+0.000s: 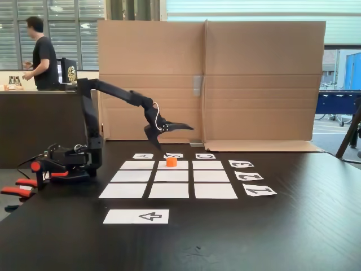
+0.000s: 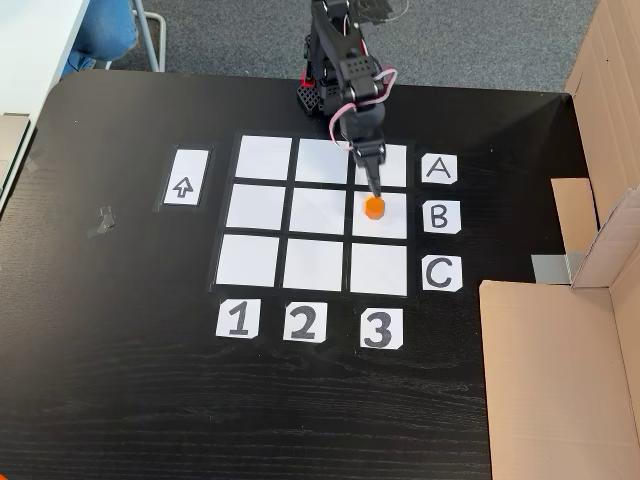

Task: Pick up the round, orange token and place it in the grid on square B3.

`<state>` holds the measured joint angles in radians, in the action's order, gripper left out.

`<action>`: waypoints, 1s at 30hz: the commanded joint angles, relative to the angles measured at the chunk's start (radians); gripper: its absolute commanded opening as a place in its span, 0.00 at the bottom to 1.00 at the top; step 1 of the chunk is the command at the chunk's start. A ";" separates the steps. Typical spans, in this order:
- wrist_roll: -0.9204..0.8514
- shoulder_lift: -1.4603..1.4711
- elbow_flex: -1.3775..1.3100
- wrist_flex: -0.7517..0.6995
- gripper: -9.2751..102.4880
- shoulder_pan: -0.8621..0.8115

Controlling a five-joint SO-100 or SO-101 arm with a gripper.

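Note:
The orange token (image 2: 374, 207) sits on square B3 (image 2: 392, 226) of the grid (image 2: 315, 212), in the row of card B and the column of card 3. In a fixed view from the table's side, the token (image 1: 171, 162) stands on the middle cell of the back row (image 1: 182, 165) of the grid (image 1: 171, 176). My gripper (image 1: 174, 138) hangs above and slightly behind the token. It is open with nothing between its fingers, one pointing down and the other reaching right. From above, the gripper (image 2: 372, 186) points at the token from the A side, apart from it.
A tall cardboard wall (image 1: 208, 79) stands behind the grid. An arrow strip (image 1: 136, 216) lies in front of it. My arm's base with red clamps (image 1: 34, 175) rests at the table's left. A person (image 1: 40, 53) stands far behind. Letter and number cards (image 2: 440, 217) border the grid.

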<state>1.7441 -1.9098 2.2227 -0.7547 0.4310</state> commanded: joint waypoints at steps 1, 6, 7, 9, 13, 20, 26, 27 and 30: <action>-0.046 -0.290 0.153 0.060 0.69 -0.066; -0.126 -0.727 0.344 0.057 0.68 -0.299; -0.146 -0.792 0.368 0.052 0.68 -0.362; -0.166 -0.942 0.430 0.060 0.68 -0.509; -0.221 -1.256 0.557 0.046 0.66 -0.772; -0.239 -1.419 0.621 -0.018 0.63 -1.302; -0.235 -1.422 0.698 0.067 0.29 -1.796; -0.236 -1.422 0.712 0.083 0.17 -1.865; -0.238 -1.422 0.749 0.074 0.07 -2.029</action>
<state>1.5094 -3.3287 2.9560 -0.6980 -1.4941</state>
